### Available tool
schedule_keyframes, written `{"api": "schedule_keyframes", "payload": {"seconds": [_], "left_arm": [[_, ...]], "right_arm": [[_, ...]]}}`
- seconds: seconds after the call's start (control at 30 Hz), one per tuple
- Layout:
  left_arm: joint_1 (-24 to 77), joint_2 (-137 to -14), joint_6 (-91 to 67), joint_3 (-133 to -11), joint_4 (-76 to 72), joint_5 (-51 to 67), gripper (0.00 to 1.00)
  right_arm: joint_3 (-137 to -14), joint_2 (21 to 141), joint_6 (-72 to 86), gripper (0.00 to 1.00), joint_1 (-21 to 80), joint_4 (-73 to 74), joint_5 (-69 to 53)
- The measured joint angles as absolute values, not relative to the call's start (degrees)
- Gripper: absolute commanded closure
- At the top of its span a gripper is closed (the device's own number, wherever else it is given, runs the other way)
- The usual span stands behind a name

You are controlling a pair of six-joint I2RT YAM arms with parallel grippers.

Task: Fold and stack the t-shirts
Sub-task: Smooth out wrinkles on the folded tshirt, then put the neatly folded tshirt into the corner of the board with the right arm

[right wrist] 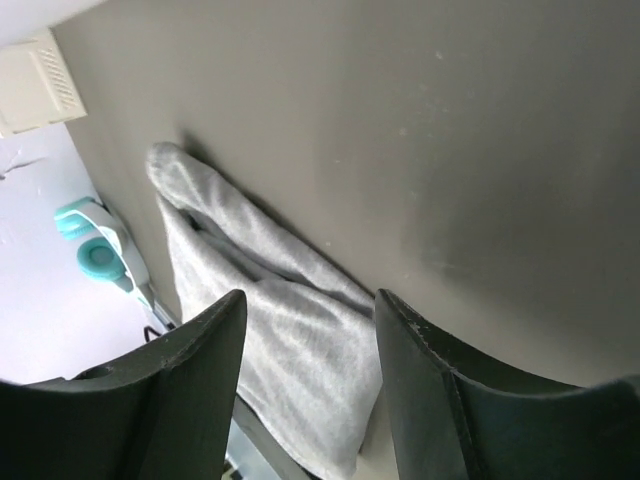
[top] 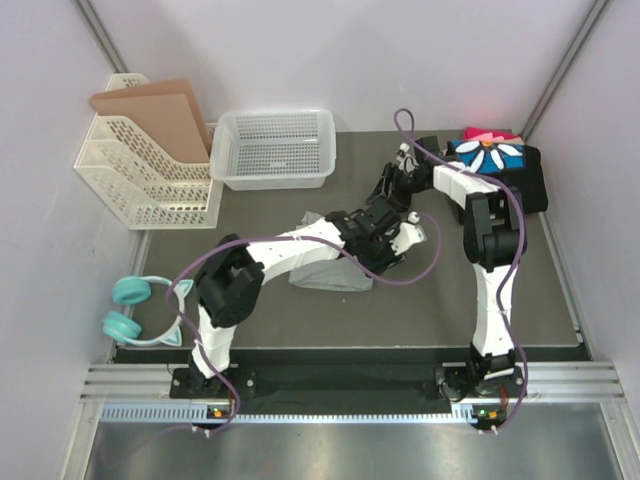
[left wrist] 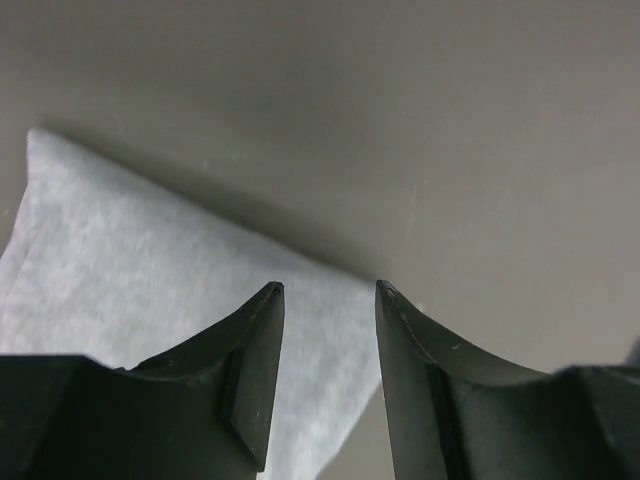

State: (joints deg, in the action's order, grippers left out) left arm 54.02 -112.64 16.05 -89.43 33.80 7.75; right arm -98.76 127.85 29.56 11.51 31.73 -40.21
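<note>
Mostly hidden under the left arm [top: 290, 250], the grey t-shirt [top: 330, 276] lies folded in the middle of the mat [top: 420, 310]. The folded t-shirts [top: 497, 156] sit far right, partly crossed by the right arm [top: 490, 225]. Left gripper [left wrist: 328, 286] and right gripper [right wrist: 311, 295] both stand apart, holding nothing.

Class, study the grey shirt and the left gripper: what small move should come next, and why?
Probably lower the left gripper onto the edge of the grey t-shirt and close. Its jaws stand apart and empty over that edge, and the shirt lies folded flat, not yet on the folded stack.
</note>
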Motion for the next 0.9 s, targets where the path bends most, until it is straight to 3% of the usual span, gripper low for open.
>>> {"api": "schedule_keyframes", "payload": {"seconds": [0.33,0.67,0.9], "left_arm": [[55.31,-120.64,13.32,-92.25,33.26,3.7,0.53],[55.96,-120.25,12.4,-91.88,33.91,1.58,0.53],[57.34,-115.18,11.64,-85.08,34.92,0.8,0.53]], "right_arm": [[-98.67,131.0,28.93,0.46,11.51,32.69,-40.97],[-98.67,131.0,28.91,0.46,11.51,32.69,-40.97],[-98.67,131.0,28.93,0.46,11.51,32.67,-40.97]]}}
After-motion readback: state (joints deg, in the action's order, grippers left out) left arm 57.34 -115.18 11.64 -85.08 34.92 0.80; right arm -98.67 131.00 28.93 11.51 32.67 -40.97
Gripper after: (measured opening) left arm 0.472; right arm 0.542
